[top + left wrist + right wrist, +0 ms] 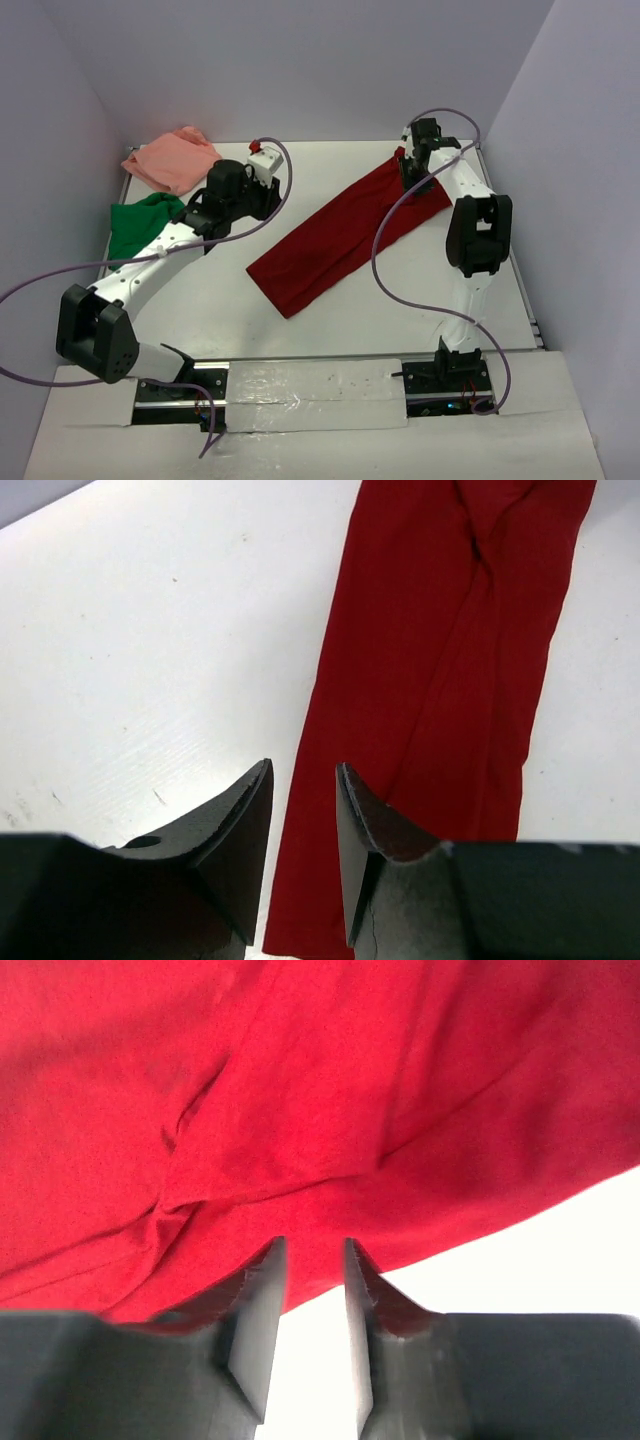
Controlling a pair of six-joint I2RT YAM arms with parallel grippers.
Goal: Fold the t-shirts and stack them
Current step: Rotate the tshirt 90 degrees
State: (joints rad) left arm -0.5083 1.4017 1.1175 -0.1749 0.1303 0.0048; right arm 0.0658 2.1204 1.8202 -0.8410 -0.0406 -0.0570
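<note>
A: Quick pass, near to far. What's closest to the bases?
B: White table (200, 310), then the near end of the dark red cloth t-shirt (335, 240). It lies flat as a long narrow band, running diagonally from near-centre out to the far right.
A: Left gripper?
B: Left gripper (303, 772) sits at the band's left side, about mid-depth. Jaws apart, nothing between them. Its wrist view shows the band's long edge, with both red cloth and bare table under the gap. It is well above the cloth.
A: Right one?
B: Right gripper (314, 1245) is further out, at the band's far end. Jaws apart too, a narrow gap, no cloth pinched. The red edge lies just ahead of the tips.
A: Other shirts?
B: Bright green cloth t-shirt (135, 225) is bunched at the left, and the left arm crosses its edge in the top view. Salmon pink cloth t-shirt (172, 160) is beyond it in the far left corner, crumpled. Both unfolded, well apart from the red one.
A: Step?
B: My read: the red shirt's lengthwise fold is laid and both grippers are free, so it's between folds. No stack yet.
A: Next move needs?
B: Probably a cross fold, one end over the other to shorten the band. Jaws go down on both corners of one end and pinch all layers, or the layers slip apart. Then lift low and carry along the band, edges lined up. Green and pink wait.
</note>
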